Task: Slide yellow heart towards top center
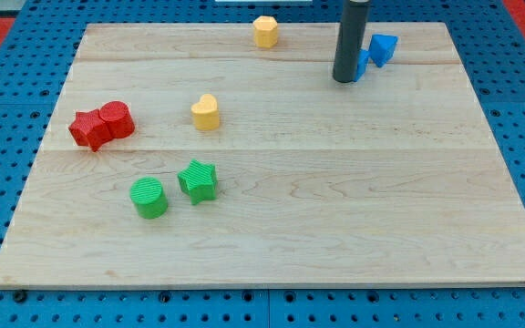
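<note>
The yellow heart (pixel 206 113) lies on the wooden board (pixel 335 200), left of centre in the upper half. My tip (pixel 344 79) stands near the view's top right, far to the right of and above the heart. A yellow hexagon block (pixel 265 31) sits at the top centre edge of the board. The tip touches or nearly touches a blue block (pixel 363 64) just to its right, partly hidden behind the rod.
A second blue block (pixel 384 47) lies by the top right edge. A red star (pixel 87 129) and a red cylinder (pixel 117 118) touch at the left. A green cylinder (pixel 149 198) and a green star (pixel 198 180) sit at the lower left.
</note>
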Controlling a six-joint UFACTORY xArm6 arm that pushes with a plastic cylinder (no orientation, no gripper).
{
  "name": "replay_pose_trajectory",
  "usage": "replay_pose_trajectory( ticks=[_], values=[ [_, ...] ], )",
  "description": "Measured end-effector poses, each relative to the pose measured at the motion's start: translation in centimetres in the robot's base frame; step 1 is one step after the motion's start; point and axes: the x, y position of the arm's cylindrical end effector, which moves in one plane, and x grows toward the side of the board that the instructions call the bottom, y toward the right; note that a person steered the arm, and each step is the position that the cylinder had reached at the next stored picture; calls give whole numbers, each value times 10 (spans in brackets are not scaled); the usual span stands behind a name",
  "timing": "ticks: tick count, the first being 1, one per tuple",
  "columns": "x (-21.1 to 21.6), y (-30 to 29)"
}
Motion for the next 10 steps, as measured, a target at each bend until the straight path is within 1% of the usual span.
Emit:
replay_pose_trajectory(
  ticks=[1, 2, 3, 4, 5, 6, 7, 8, 9, 10],
  values=[
    [-12, 4],
    [36, -12],
    [95, -76],
    [120, -158],
    [95, -187],
    [62, -190],
    [53, -191],
    [75, -219],
    [50, -247],
    [19, -200]
  ],
)
